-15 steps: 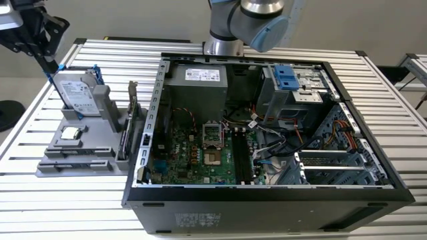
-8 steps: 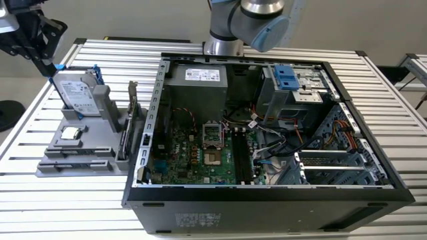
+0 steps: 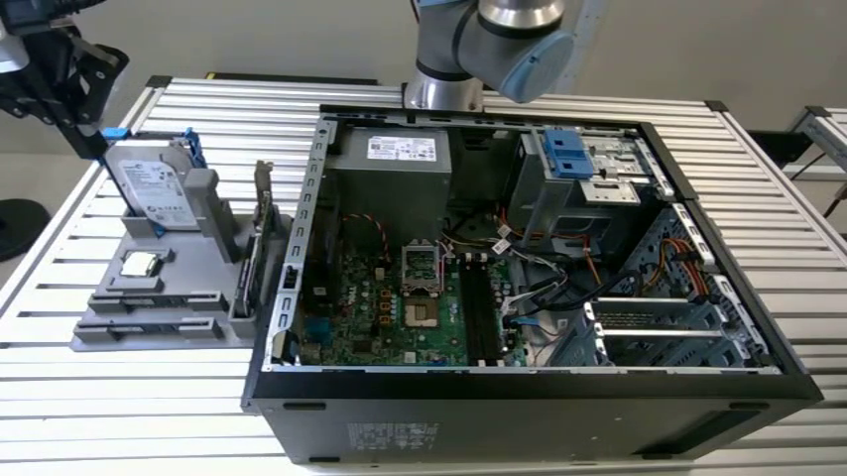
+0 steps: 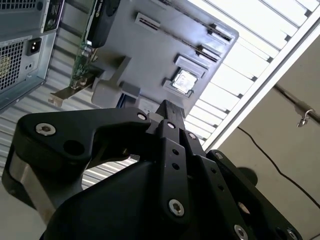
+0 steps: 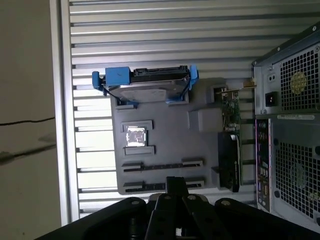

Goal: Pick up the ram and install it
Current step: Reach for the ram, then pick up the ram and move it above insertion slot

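The gripper (image 5: pixel 176 182) hung over the tray (image 5: pixel 170 142), fingers pressed together, empty; whether the ram was installed, I couldn't tell

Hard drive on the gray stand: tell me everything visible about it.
The hard drive is a flat silver metal box with a white label on its broad face, held in a blue plastic bracket that wraps its edges. It stands on edge, tilted, in slots at the end of the gray stand farthest from the exterior camera, on the slatted table. Only bracket and stand touch it.
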